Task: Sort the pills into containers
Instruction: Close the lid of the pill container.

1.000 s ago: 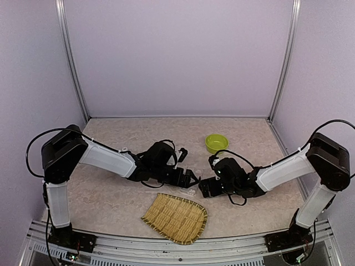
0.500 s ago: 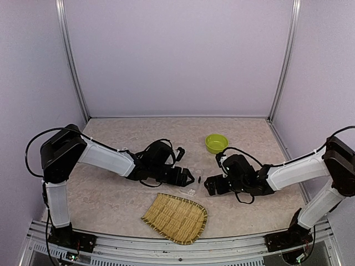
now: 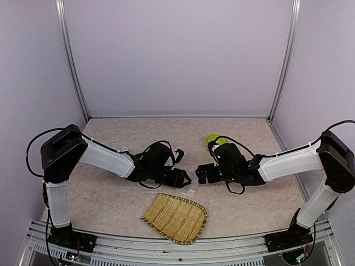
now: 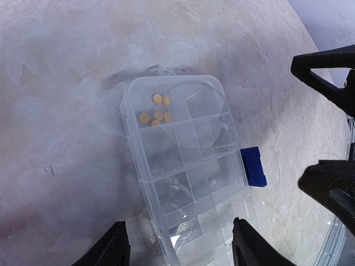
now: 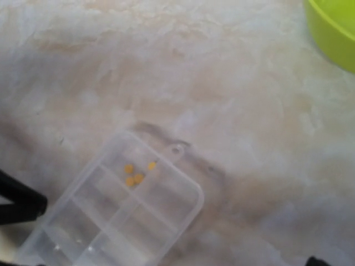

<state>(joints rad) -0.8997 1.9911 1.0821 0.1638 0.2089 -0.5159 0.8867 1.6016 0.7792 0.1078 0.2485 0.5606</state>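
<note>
The clear organiser box lies flat on the table with a blue latch on its side. Several small orange pills sit in one corner compartment; they also show in the right wrist view. My left gripper is open and empty, its fingers either side of the box's near end, above it. My right gripper is open and empty beside the box's latch side. In the top view the left gripper and right gripper face each other, and only an edge of the box shows.
A woven bamboo tray lies at the front, just below the box. A lime-green bowl stands behind the right arm, partly hidden by it; its rim shows in the right wrist view. Walls enclose the table.
My right gripper has risen and moved slightly back, from the front of the box towards the bowl. My left gripper has shifted slightly. The box stays on the table.
</note>
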